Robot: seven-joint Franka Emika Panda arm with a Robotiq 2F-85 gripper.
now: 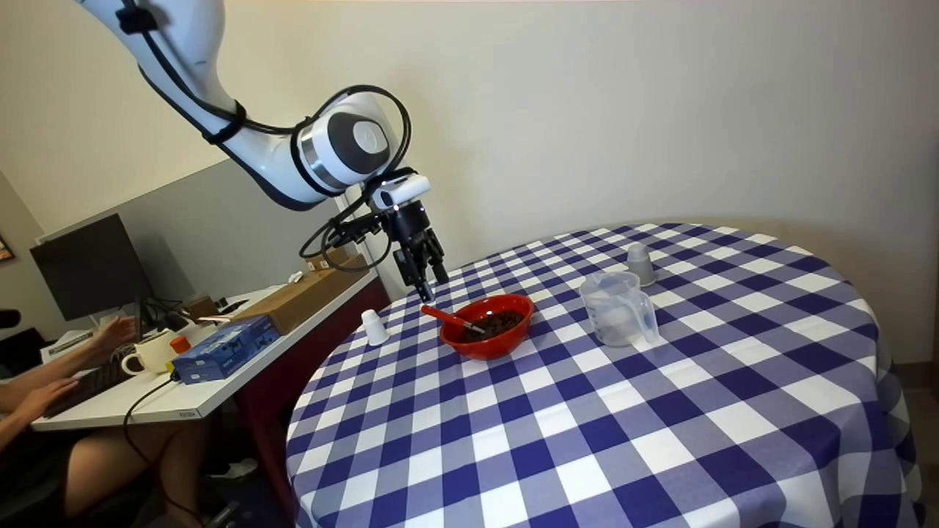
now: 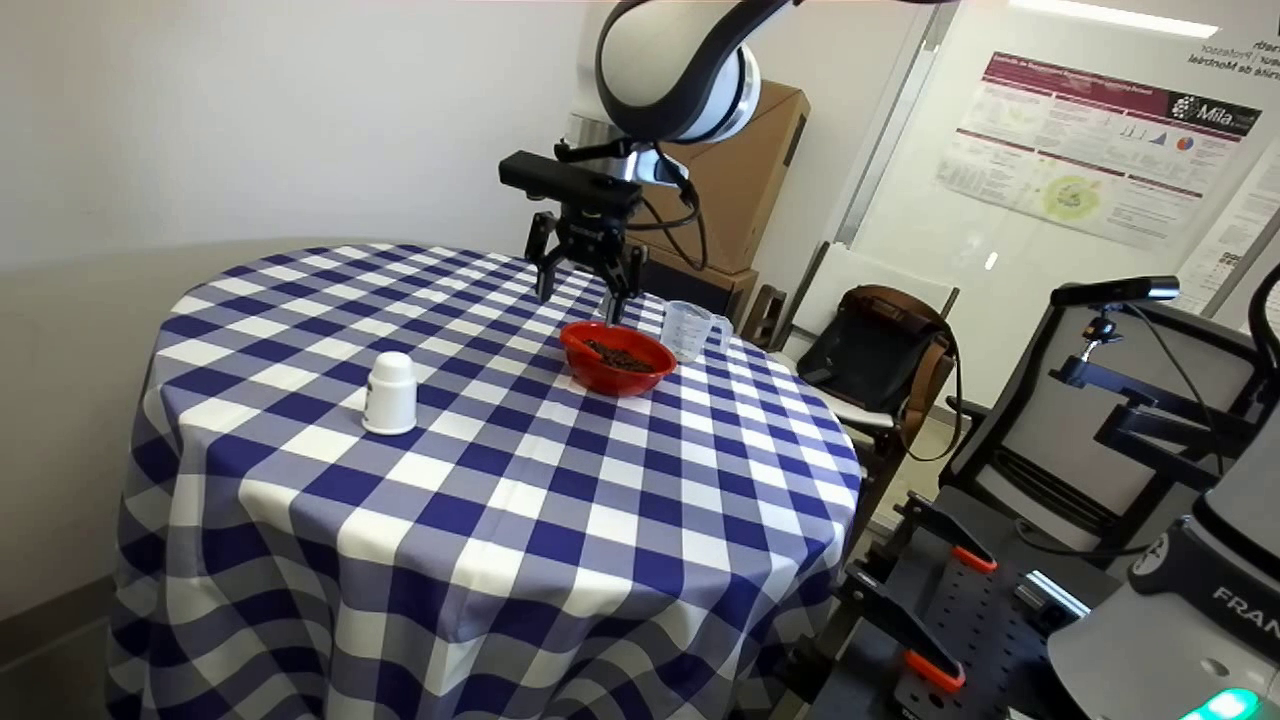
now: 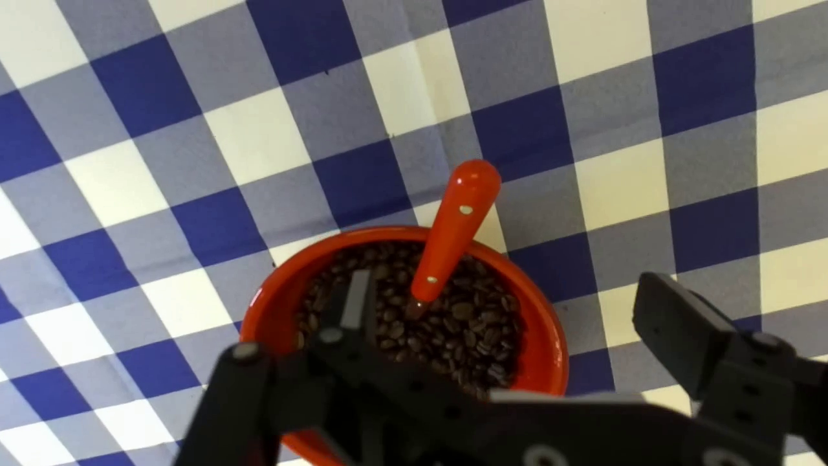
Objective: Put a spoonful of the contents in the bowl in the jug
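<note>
A red bowl (image 1: 488, 350) of dark brown beans (image 3: 469, 330) stands on the checked cloth; the bowl also shows in an exterior view (image 2: 612, 381) and in the wrist view (image 3: 551, 336). A spoon with a red handle (image 3: 455, 230) leans in the bowl, handle over the rim, its head buried in the beans. The clear jug (image 1: 615, 312) stands upright beside the bowl and also shows in an exterior view (image 2: 686, 332). My gripper (image 3: 504, 291) is open and empty above the bowl, its fingers apart from the spoon; it shows in both exterior views (image 1: 433, 286) (image 2: 578, 307).
A white cup-like piece (image 1: 374, 328) stands upside down near the table edge. A greyish one (image 1: 640, 265) stands behind the jug. A white one (image 2: 391, 395) shows in an exterior view. A desk (image 1: 213, 396) with boxes adjoins the round table (image 1: 660, 440).
</note>
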